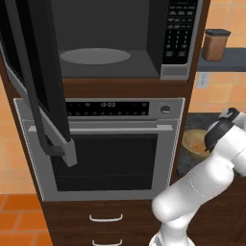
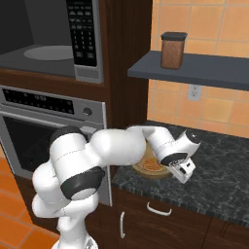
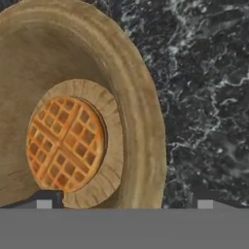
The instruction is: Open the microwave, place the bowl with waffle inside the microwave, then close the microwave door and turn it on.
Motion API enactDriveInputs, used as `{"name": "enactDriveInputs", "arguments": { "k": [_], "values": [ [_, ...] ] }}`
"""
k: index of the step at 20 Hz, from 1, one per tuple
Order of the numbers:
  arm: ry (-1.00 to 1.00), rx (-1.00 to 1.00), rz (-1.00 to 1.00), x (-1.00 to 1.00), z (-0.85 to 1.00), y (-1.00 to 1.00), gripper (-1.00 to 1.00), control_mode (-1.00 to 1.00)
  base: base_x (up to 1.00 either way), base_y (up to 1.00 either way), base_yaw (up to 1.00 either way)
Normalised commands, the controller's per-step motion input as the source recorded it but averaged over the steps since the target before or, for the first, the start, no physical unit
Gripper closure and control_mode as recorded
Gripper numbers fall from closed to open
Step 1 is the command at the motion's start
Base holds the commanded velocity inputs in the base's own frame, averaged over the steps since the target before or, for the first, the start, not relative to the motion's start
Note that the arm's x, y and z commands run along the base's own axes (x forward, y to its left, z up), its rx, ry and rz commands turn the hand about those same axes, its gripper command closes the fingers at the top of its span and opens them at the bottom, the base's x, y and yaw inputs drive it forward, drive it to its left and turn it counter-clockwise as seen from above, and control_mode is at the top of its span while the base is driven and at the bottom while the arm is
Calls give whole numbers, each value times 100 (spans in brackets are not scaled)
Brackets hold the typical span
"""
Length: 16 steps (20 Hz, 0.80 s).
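Already the microwave door [image 1: 38,81] hangs swung wide on its left hinge and the microwave [image 1: 110,43] cavity shows its grey turntable, so the step in hand looks like the pickup. The jaws [image 3: 124,202] stand fully open over the bowl [image 3: 141,121], which rests on the dark speckled tabletop [image 3: 204,97] to the right of the oven column. One fingertip lines up inside the bowl, near the waffle [image 3: 65,143]; the other lines up outside, over bare tabletop, with the rim wall running between them. That straddle suits a rim pinch.

The risk, as I judge it, lies in the sloped wooden wall: a pinch taken too shallow could slip off the rim, and a one-sided hold could let the bowl tilt and tip the waffle out. A descent set slightly off could land a fingertip on the rim itself and shove the bowl across the tabletop.
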Motion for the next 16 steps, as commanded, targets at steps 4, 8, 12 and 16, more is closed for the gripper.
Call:
{"name": "enactDriveInputs", "arguments": {
  "k": [4, 8, 12, 16],
  "values": [
    [0, 0, 0, 22, -29, -3, -100, -100, 0, 0, 0],
    [0, 0, 0, 1, -24, 0, -100, -100, 0, 0, 0],
    [0, 0, 0, 0, -19, 0, 100, -100, 0, 0, 0],
    [-1, 0, 0, 0, -16, 0, 100, -100, 0, 0, 0]
  ]
}}
